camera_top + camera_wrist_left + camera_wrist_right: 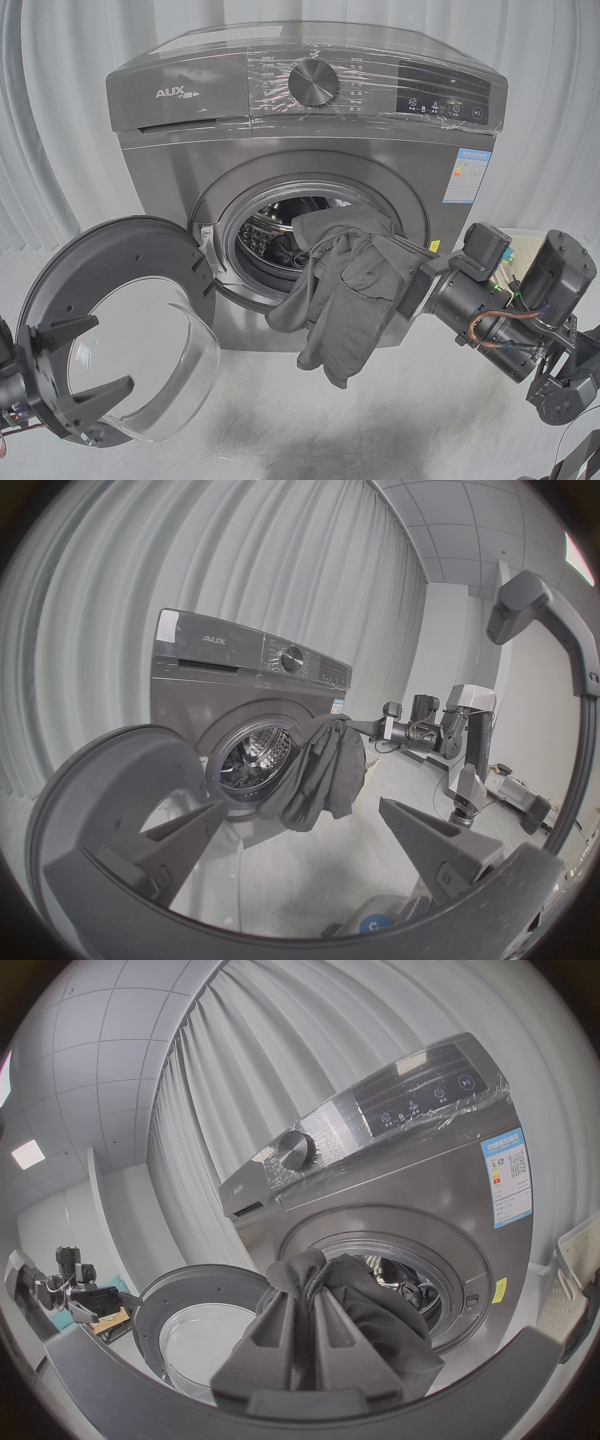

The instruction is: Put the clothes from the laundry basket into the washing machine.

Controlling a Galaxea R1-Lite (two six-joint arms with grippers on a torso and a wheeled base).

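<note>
A lab or test studio, not a home: pale curtains [550,94] hang behind the washer [300,187], its panel wrapped in film [375,94], with bare floor [375,425] and office-style ceiling tiles [475,524].

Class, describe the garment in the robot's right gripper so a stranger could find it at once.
Find the grey washing machine with its round door swung open. At the mouth of the drum hangs a dark grey garment, pinched in the right gripper. Unlike the clothes lying inside the drum, it dangles outside, down past the opening's lower rim.
</note>
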